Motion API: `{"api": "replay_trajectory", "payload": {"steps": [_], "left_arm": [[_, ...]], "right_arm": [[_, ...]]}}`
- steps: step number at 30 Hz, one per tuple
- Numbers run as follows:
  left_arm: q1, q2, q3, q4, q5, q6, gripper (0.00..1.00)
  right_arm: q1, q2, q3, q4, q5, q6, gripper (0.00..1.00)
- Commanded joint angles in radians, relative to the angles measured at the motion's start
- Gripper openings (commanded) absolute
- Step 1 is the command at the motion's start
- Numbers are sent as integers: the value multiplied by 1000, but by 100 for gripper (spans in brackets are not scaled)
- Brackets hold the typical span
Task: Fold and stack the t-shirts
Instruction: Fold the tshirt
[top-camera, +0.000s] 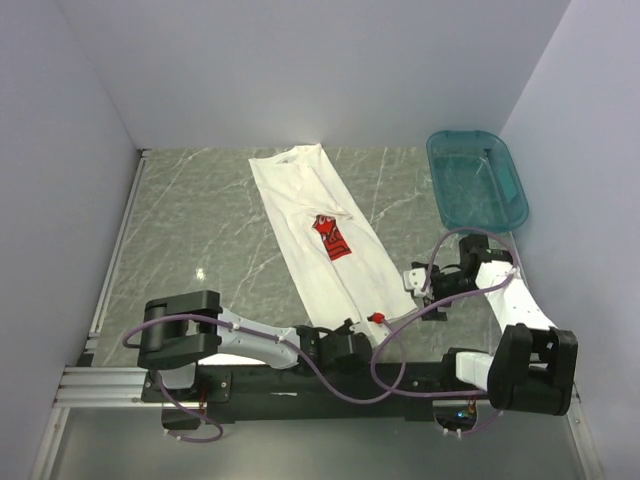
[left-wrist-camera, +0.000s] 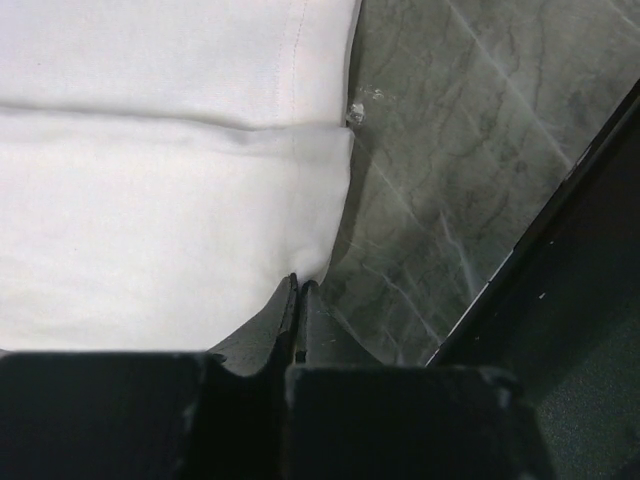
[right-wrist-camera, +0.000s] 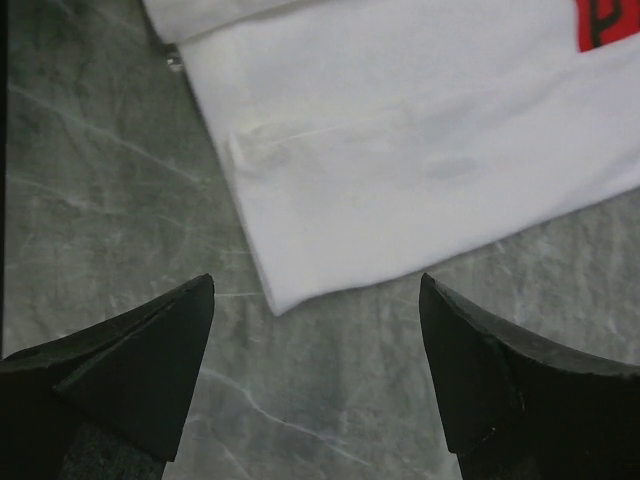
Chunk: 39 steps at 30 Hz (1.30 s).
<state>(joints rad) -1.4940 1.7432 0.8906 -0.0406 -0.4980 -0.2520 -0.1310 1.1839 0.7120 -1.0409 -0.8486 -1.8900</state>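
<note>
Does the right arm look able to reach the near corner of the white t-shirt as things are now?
Probably yes. The right gripper is open, and the corner of the white t-shirt lies just ahead of its fingers on the marble table, with nothing between them.

Teal basin (top-camera: 478, 180) at far right corner of grey marbled table (top-camera: 200, 230).

Soft even light, a small glare on the table (top-camera: 200, 272), wrist-view fingers (right-wrist-camera: 140, 370) dark and blurred
</note>
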Motion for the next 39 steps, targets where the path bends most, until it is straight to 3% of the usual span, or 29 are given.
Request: {"api": "replay_trajectory", "payload": {"steps": [1, 5, 15, 19, 20, 21, 22, 27, 39], "left_arm": [[-14, -31, -53, -30, 68, 0, 0], [-12, -118, -122, 34, 101, -6, 0], [5, -197, -176, 70, 115, -30, 0], [6, -209, -186, 68, 110, -35, 1], [6, -221, -188, 67, 111, -39, 5], [6, -229, -196, 67, 113, -43, 27], [6, -237, -199, 64, 115, -46, 36], [5, -309, -217, 45, 130, -38, 59], [-23, -205, -182, -7, 135, -93, 48]], "right_arm": [[37, -13, -29, -36, 31, -193, 88], [97, -24, -60, 22, 63, -153, 84], [281, -50, -121, 170, 181, -3, 63], [306, -64, -125, 186, 192, 17, 62], [307, -63, -123, 185, 187, 25, 62], [307, -61, -121, 185, 186, 29, 61], [307, -63, -118, 182, 184, 32, 61], [306, -70, -121, 193, 181, 54, 61], [306, -92, -111, 151, 166, 68, 60]]}}
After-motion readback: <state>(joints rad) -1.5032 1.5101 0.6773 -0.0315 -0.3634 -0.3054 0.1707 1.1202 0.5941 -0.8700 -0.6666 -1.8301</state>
